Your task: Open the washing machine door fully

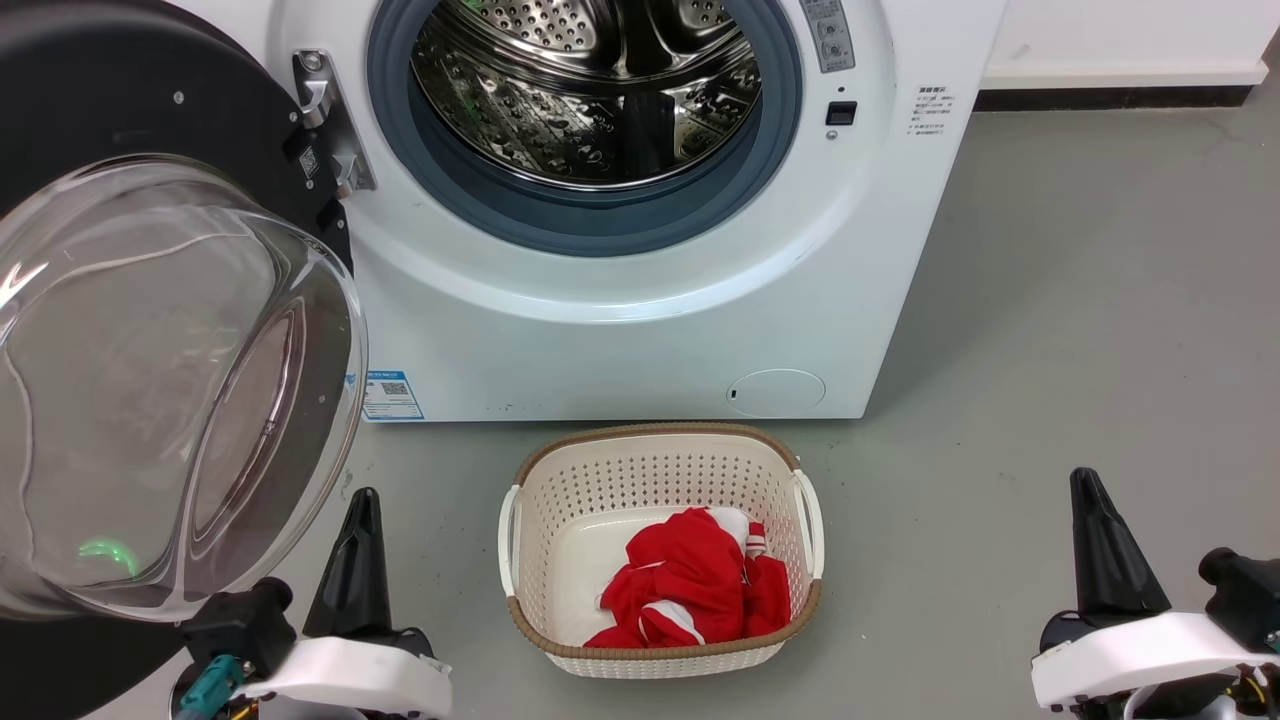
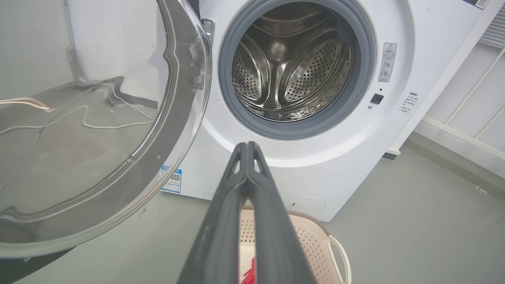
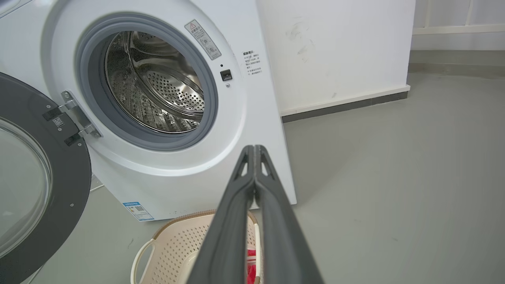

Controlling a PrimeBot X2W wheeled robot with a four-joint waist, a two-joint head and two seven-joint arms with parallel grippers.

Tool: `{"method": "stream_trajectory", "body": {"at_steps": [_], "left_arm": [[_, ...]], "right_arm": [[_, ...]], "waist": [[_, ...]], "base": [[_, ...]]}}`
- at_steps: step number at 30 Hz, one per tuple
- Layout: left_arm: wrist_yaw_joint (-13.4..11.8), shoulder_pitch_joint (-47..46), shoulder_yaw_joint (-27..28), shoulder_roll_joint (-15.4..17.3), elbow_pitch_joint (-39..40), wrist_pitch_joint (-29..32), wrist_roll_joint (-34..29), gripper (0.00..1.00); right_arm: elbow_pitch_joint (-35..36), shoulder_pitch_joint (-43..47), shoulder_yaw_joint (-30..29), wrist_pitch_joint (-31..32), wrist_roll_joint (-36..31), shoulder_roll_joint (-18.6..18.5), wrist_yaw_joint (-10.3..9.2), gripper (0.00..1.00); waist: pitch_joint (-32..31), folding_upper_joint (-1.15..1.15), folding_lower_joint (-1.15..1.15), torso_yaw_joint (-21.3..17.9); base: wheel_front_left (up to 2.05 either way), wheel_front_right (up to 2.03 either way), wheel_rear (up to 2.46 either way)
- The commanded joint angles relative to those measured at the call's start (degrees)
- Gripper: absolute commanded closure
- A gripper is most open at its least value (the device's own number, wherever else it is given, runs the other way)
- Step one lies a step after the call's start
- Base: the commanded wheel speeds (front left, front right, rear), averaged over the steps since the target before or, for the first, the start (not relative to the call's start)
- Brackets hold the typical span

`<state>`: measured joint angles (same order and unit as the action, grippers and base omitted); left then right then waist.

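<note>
Dark jaws, left and right, closed, empty.

Laundry room, counted: ahead of our two grippers, the left gripper (image 1: 362,497) and the right gripper (image 1: 1083,475), we find one washing machine (image 1: 620,330). It has one washing machine door (image 1: 150,100), hanging just beside the left gripper, one steel drum (image 1: 590,90), one grey gasket (image 1: 600,225), one metal hinge (image 1: 325,110), one blue label (image 1: 392,396) and one round flap (image 1: 776,392). Between the grippers sits one basket (image 1: 660,470) with two handles (image 1: 808,525), holding red cloth (image 1: 690,585). We cannot tell how many pieces there are.
</note>
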<state>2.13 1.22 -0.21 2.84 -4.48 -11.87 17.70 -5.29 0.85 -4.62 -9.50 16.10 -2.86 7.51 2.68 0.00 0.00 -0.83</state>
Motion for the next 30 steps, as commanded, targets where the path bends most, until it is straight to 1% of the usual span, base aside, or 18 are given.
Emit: {"method": "stream_trajectory", "body": {"at_steps": [1,16,30], "left_arm": [[0.4,-1.5,0.3,0.0,0.5,0.4,2.0,1.00],[1.4,-2.8,1.7,0.1,-1.5,4.1,16.9,1.00],[2.3,-3.9,2.8,0.1,-3.2,7.1,28.8,1.00]], "right_arm": [[0.6,-1.7,-0.1,0.3,2.2,0.0,0.01,1.00],[-1.2,-2.9,-0.5,3.6,17.4,0.0,0.00,1.00],[-2.7,-3.9,-0.8,6.1,29.5,0.0,-0.01,1.00]], "waist": [[0.0,0.00,0.00,0.0],[-0.4,0.00,0.00,0.1],[-0.7,0.00,0.00,0.2]], "base": [[0.00,0.00,0.00],[0.00,0.00,0.00],[0.00,0.00,0.00]]}}
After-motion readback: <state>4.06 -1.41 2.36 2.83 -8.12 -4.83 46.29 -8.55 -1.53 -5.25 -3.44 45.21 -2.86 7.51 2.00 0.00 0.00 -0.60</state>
